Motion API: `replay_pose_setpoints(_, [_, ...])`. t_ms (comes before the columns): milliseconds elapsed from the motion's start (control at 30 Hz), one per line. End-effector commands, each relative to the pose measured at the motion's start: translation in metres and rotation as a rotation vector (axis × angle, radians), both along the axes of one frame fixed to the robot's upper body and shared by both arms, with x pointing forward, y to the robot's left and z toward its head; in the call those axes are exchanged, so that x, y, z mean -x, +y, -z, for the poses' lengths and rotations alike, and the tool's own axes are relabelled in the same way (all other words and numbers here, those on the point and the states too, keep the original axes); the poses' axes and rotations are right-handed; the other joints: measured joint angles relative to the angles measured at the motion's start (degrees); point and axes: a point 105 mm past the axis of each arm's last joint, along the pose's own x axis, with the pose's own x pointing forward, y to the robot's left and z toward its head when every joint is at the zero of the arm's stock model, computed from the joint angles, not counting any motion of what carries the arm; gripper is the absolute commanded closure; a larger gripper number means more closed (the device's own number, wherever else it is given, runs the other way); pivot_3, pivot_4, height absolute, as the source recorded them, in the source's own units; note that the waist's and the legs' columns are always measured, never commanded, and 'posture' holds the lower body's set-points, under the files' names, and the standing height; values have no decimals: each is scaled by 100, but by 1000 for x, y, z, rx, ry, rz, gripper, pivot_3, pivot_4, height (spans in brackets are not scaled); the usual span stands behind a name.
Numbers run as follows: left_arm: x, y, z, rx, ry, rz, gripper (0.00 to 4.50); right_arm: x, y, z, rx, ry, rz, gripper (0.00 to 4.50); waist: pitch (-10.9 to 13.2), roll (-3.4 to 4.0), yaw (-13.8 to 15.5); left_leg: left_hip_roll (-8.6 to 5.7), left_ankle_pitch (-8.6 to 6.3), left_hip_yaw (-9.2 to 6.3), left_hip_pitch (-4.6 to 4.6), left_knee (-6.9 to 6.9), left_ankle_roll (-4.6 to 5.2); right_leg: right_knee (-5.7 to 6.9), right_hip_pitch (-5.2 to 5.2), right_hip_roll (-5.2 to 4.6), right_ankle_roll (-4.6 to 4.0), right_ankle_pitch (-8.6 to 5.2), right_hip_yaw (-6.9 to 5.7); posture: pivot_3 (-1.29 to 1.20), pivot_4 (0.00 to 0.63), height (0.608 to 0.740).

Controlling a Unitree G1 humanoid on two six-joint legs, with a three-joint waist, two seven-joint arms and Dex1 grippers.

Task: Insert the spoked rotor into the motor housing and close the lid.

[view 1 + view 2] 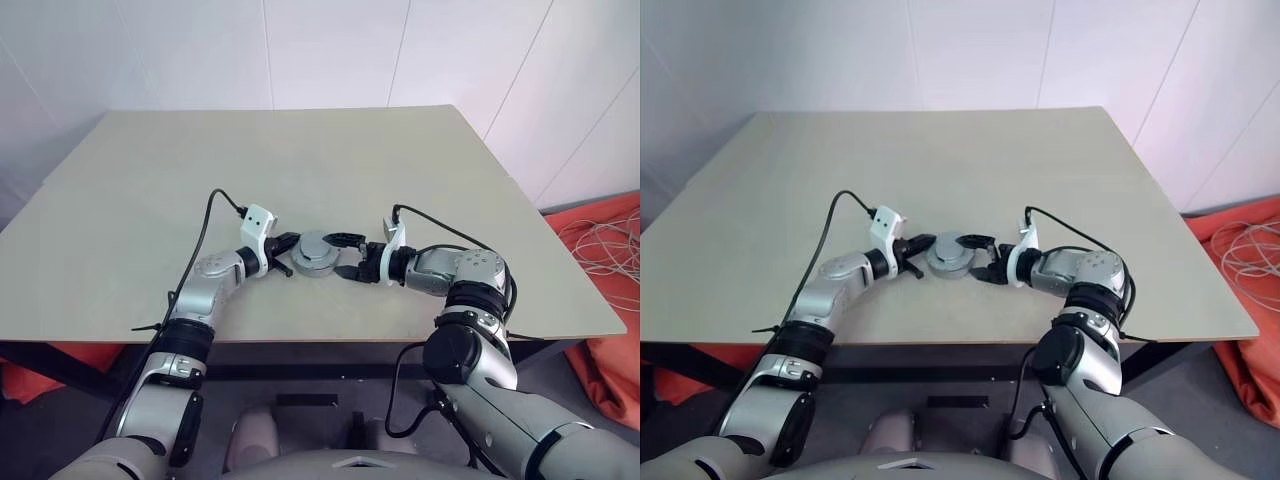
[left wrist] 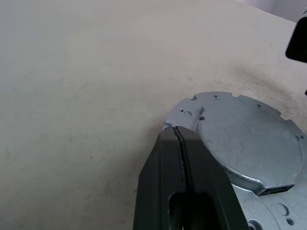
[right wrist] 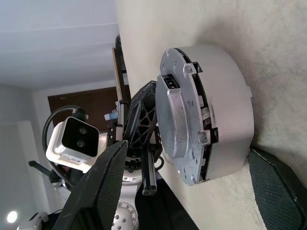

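The grey motor housing (image 1: 316,262) stands at the table's near middle, and the lid (image 3: 180,117) lies on top of it, its notched edge showing a thin dark gap above the housing wall (image 3: 225,110). The spoked rotor is hidden. My left gripper (image 1: 286,246) is shut, and its fingertips (image 2: 178,139) touch the lid (image 2: 249,139) at its left edge. From the right, my right gripper (image 1: 349,255) is open and its two fingers (image 3: 105,187) point at the housing, one higher and one low by the table.
The beige table (image 1: 300,160) stretches bare behind the housing, and its front edge (image 1: 330,338) runs close below both grippers. Orange fabric with white cables (image 1: 608,250) lies on the floor to the right. White walls stand behind.
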Motion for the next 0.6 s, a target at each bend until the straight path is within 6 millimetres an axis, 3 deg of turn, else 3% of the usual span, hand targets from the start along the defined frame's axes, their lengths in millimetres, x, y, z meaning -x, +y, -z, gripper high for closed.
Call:
replay_pose_setpoints(33, [1, -7, -1, -3, 4, 33, 4500, -3, -2, -4, 3, -19, 19, 419, 0, 0, 1, 0, 0, 0, 0, 0, 0, 0, 0, 0, 0, 0, 0, 0, 0, 740])
replay_pose_setpoints(333, [2, -7, -1, -3, 7, 33, 4500, -3, -8, -1, -57, -13, 68, 3271, 2, 4, 8, 0, 1, 2, -1, -2, -1, 1, -3, 0, 1, 0, 0, 0, 0, 740])
replay_pose_setpoints(600, [2, -6, -1, 6, 12, 30, 4500, -2, -5, -4, -80, -34, 64, 3349, 1, 5, 15, 0, 2, 2, -1, -5, -4, 1, -5, 0, 1, 0, 0, 0, 0, 740])
